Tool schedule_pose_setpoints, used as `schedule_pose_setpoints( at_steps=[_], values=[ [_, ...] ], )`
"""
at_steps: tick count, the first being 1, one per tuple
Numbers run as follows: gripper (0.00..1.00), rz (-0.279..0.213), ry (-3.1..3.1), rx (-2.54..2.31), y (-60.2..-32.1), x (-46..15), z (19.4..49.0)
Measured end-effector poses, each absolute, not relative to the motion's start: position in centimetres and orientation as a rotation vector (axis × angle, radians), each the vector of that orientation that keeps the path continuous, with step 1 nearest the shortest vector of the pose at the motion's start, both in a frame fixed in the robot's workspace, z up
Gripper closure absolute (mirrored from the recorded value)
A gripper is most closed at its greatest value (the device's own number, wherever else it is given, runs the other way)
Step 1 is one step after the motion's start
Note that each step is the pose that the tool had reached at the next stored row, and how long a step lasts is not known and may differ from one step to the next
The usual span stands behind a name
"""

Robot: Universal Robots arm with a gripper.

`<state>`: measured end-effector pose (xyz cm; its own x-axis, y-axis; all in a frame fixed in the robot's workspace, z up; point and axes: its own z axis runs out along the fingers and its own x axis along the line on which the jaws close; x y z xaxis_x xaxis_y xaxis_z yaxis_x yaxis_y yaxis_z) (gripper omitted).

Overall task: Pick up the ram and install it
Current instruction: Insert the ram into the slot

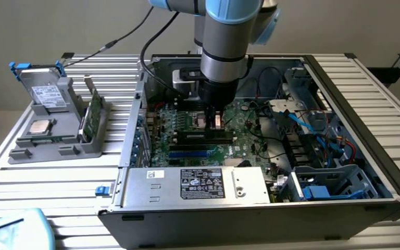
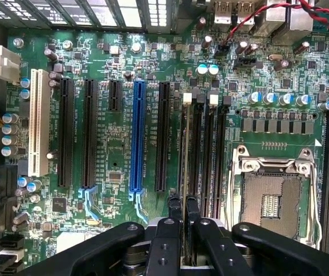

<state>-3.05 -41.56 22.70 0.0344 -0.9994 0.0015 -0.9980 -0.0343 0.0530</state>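
Green ram held edge-on, pinched in the nearly closed jaws of the gripper, aligned over the black DIMM slots for seating. In the exterior view, the power supply is at the gripper's six o'clock.

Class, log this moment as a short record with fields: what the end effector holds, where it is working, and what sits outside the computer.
Grasp: end effector shut on the ram, seen edge-on
Position: inside the open computer case, over the black memory slots
Neighbour: processor socket, empty
Seating: cannot tell whether the ram is in a slot
Outside the case: grey holder on the exterior view's left, with a silver processor chip and a green card
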Motion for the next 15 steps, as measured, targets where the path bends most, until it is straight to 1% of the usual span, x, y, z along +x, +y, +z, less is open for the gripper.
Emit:
schedule_pose_setpoints(
  at_steps=[15],
  values=[
    [0.86, -0.045, -2.152, 2.226, -41.39, -3.07, 22.62]
  ],
)
